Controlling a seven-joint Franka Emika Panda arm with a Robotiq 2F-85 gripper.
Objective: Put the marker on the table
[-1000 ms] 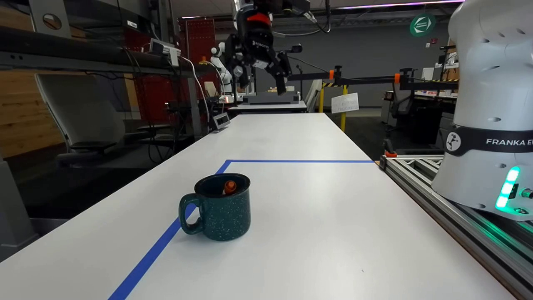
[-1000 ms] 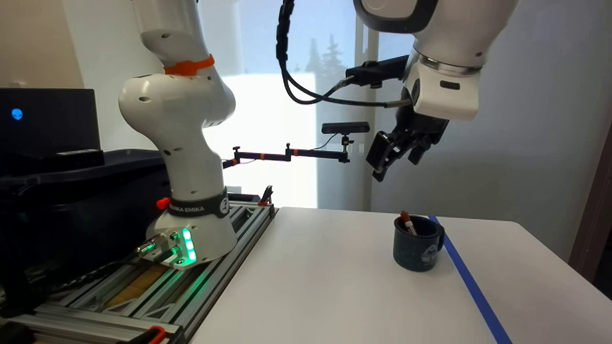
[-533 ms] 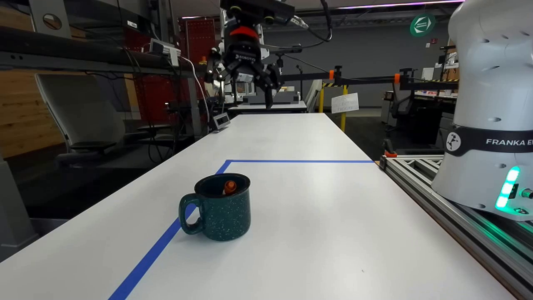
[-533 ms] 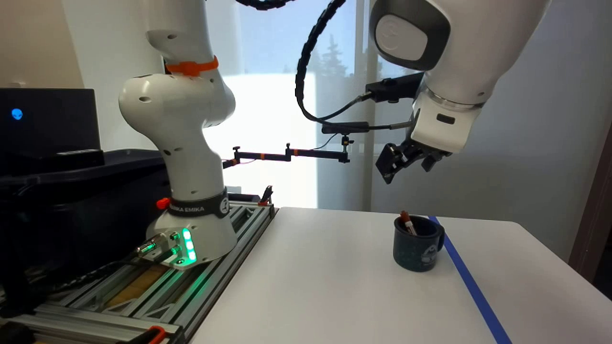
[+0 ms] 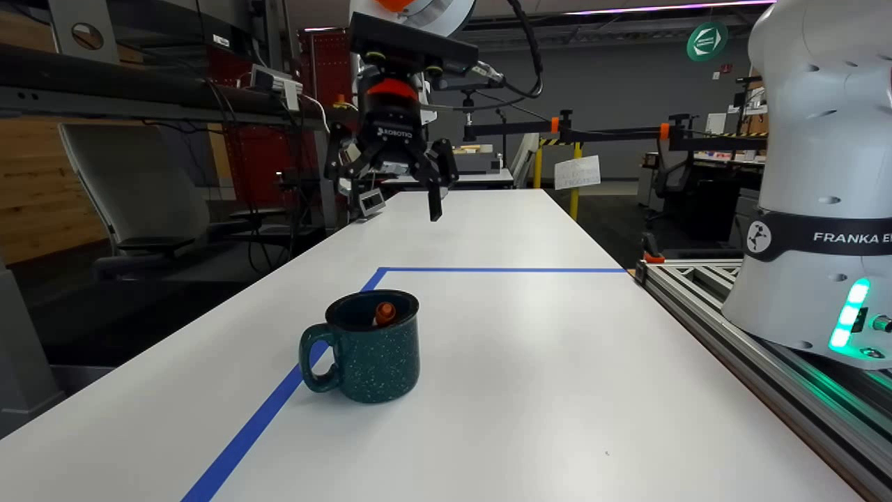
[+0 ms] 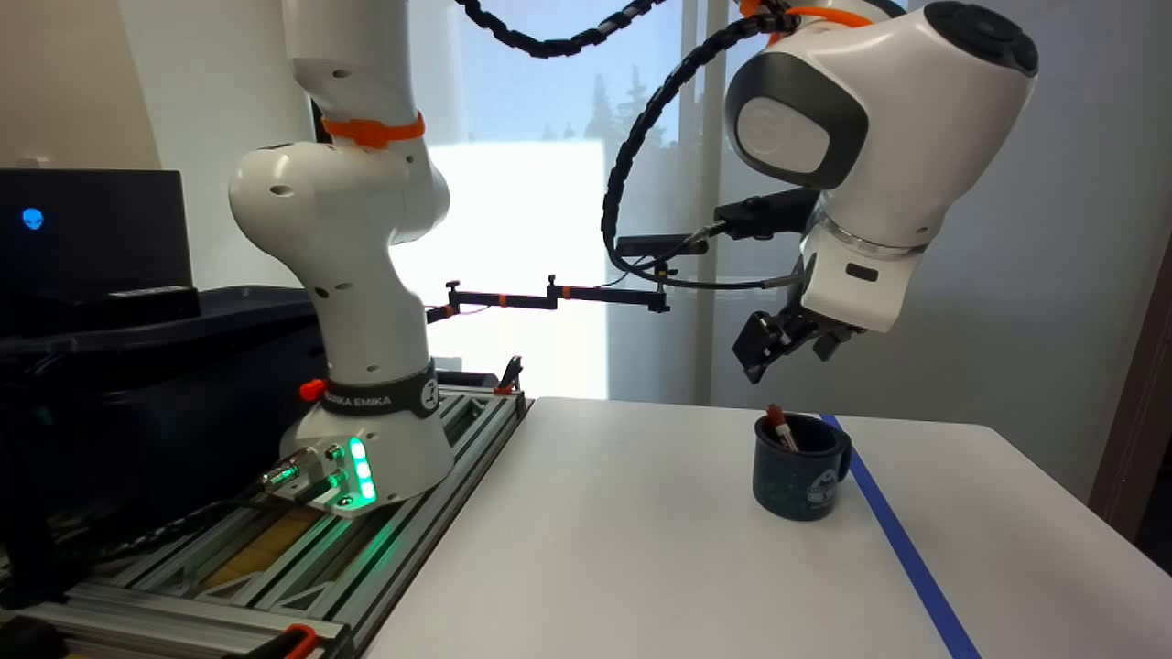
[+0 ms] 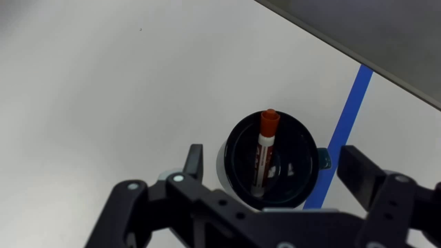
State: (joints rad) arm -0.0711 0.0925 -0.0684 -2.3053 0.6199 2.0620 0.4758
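The Robotiq gripper [image 7: 272, 153] hangs above the speckled teal mug [image 5: 380, 362], released, fingers [image 7: 194, 162] wide apart; the marker [image 7: 264, 158] leans inside that mug, red-orange cap [image 7: 269, 124] up; the white table [image 5: 543, 390] lies beneath the mug, blue tape [image 5: 258, 422] passing its handle [image 7: 324, 158]

Above the mug [image 5: 380, 362], the gripper [image 5: 390, 199] read ROBOTIQ. Well apart from the mug, the base band [image 5: 826, 238] read FRANKA EMIKA.
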